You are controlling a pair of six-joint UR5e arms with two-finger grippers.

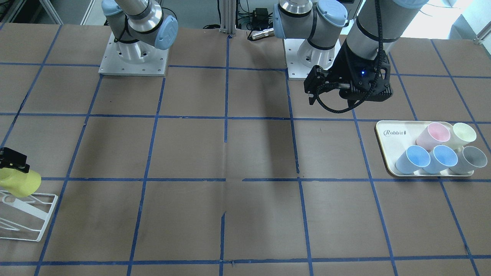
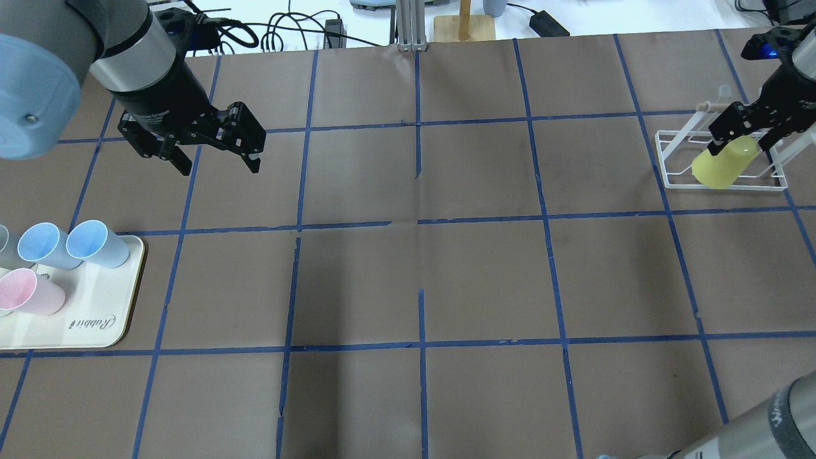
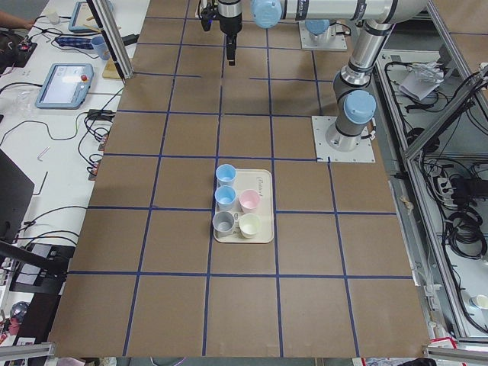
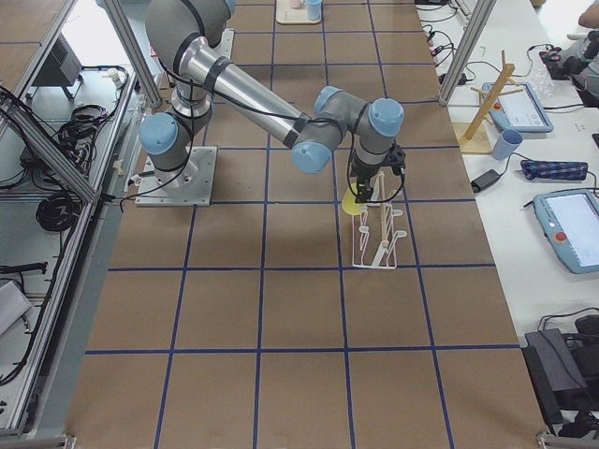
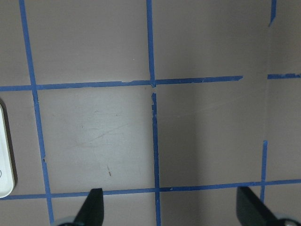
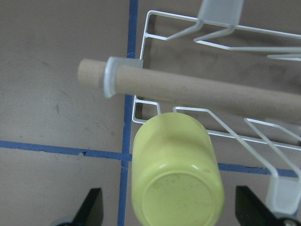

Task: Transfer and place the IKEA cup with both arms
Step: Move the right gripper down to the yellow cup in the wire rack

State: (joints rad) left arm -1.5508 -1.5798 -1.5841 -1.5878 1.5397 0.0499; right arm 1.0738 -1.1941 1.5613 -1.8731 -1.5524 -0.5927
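The lime-yellow IKEA cup [image 2: 725,167] rests tilted on the white wire rack [image 2: 676,178] at the table's far right. Its base faces the right wrist camera [image 6: 176,188]. My right gripper [image 2: 746,140] is over the cup and open. Its fingers [image 6: 91,209] stand wide on either side of the cup without touching it. In the front view the cup [image 1: 21,183] and the right gripper [image 1: 13,159] sit at the left edge. My left gripper [image 2: 217,156] is open and empty above the table at far left. Its fingertips [image 5: 94,207] show over bare table.
A cream tray [image 2: 95,325] at the left front holds pink, cream, grey and two blue cups; it also shows in the front view [image 1: 385,151]. A wooden rod [image 6: 197,92] crosses the rack just above the cup. Blue tape lines grid the brown table.
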